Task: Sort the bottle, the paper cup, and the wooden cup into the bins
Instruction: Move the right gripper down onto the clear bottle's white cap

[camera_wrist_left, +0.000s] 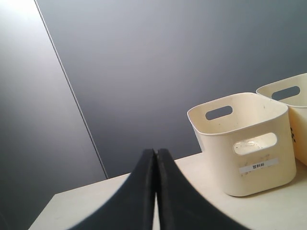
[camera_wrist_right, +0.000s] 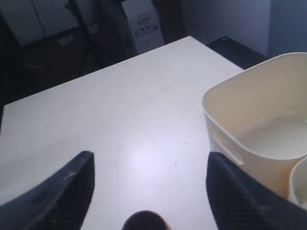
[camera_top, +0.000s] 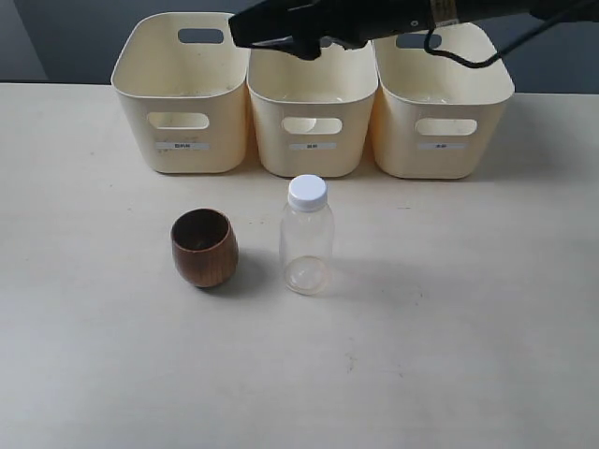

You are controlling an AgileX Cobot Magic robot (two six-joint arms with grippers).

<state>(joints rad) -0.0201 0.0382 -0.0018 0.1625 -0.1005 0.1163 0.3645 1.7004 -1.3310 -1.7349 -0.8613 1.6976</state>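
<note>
Three bins (camera_top: 314,122) are standing in a row at the far edge of the table (camera_top: 449,355). The wooden cup (camera_top: 204,247) and the bottle (camera_top: 306,236) are standing upright, side by side but apart, nearer the camera: the cup in front of the right half of the left bin, the bottle in front of the middle bin. The paper cup is not showing on the table; whether it is lying in a bin cannot be told.

The right gripper (camera_top: 299,42) is hanging over the middle bin, reaching across from the right. Its fingers (camera_wrist_right: 62,191) are spreading wide and holding nothing; the wrist view is looking past them to bare table and a bin wall (camera_wrist_right: 249,120).

The left gripper (camera_wrist_left: 156,191) is showing only in its own wrist view, its jaws pressing together on nothing, well away from the left bin (camera_wrist_left: 249,143).

The bottle, long axis vertical, is lying toward the camera from the right gripper and below it. Judged from this layout, the right arm is the nearer one and would be coming back and down to grasp it from the side.
</note>
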